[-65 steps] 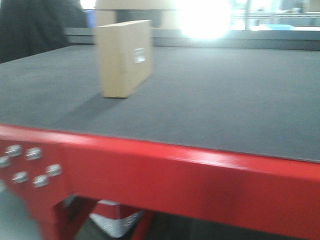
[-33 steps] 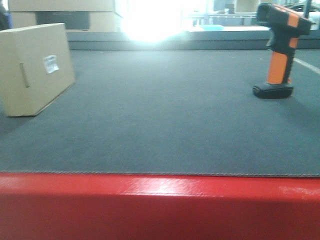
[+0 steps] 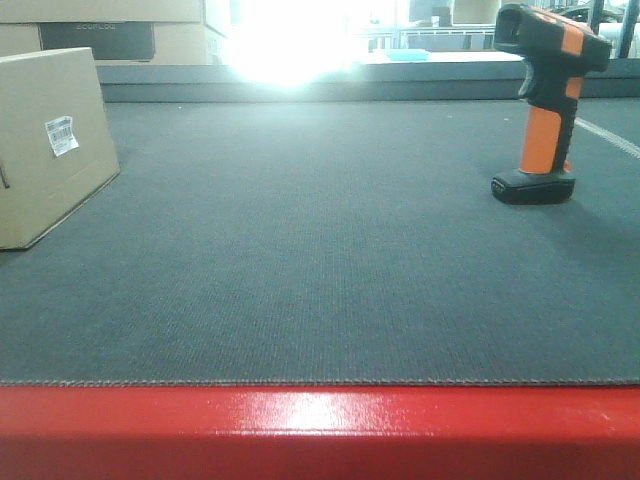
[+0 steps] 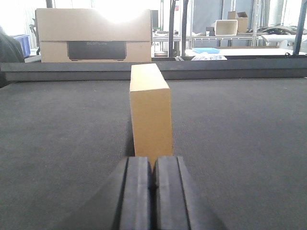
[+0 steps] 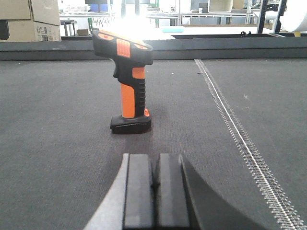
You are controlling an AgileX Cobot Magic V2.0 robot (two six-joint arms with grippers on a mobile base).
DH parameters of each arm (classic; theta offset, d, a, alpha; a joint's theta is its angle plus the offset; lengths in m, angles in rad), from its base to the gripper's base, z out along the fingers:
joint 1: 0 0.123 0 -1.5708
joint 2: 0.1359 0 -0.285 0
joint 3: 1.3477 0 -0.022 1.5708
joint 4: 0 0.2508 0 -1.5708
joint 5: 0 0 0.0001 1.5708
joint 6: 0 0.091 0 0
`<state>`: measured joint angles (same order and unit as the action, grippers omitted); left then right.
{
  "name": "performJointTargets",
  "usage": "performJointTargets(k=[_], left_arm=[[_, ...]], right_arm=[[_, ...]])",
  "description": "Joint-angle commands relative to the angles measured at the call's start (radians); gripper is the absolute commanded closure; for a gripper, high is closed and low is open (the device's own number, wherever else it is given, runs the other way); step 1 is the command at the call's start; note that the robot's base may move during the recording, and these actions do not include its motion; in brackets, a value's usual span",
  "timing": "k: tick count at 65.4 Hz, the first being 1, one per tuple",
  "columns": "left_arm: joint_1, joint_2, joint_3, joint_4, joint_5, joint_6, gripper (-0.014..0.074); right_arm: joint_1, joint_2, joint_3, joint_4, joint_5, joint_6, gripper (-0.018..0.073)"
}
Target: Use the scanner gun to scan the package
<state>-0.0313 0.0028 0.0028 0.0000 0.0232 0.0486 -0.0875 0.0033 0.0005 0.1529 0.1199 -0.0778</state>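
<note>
- Front view: tan box (image 3: 45, 140) sits at the far left of the grey mat (image 3: 320, 260), partly cut off by the frame edge. A small white barcode sticker (image 3: 61, 135) shows on the face turned toward the middle of the table.
- Same view: scanner (image 3: 545, 105) stands upright on its flat black foot at the far right, well apart from the box. Orange handle, black head pointing left.
- Red table edge (image 3: 320, 430) runs along the bottom. Cartons with a dark panel (image 3: 100, 35) sit behind the table at upper left. No arms are seen in this view.
- Left wrist view: left gripper (image 4: 153, 165) is low over the mat, its pads pressed together with nothing between them. The box stands straight ahead, narrow face toward the camera, near the fingertips; contact cannot be told.
- Right wrist view: right gripper (image 5: 156, 165) has its pads closed against each other, holding nothing. The scanner stands ahead and slightly left, apart from the fingertips, untouched.
- A stitched seam (image 5: 240, 139) runs across the mat to the right of the scanner.
</note>
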Motion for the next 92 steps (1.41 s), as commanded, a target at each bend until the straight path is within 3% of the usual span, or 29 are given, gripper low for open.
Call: performJointTargets(k=[1,92], left_arm=[[-0.001,-0.003,-0.003,0.0,-0.014,-0.009,0.0707],[-0.001,-0.003,-0.003,0.0,-0.014,-0.009,0.0707]], right_arm=[[0.001,-0.003,-0.001,-0.005,-0.023,0.001,0.0713],[0.001,-0.003,-0.001,-0.005,-0.023,0.001,0.0713]])
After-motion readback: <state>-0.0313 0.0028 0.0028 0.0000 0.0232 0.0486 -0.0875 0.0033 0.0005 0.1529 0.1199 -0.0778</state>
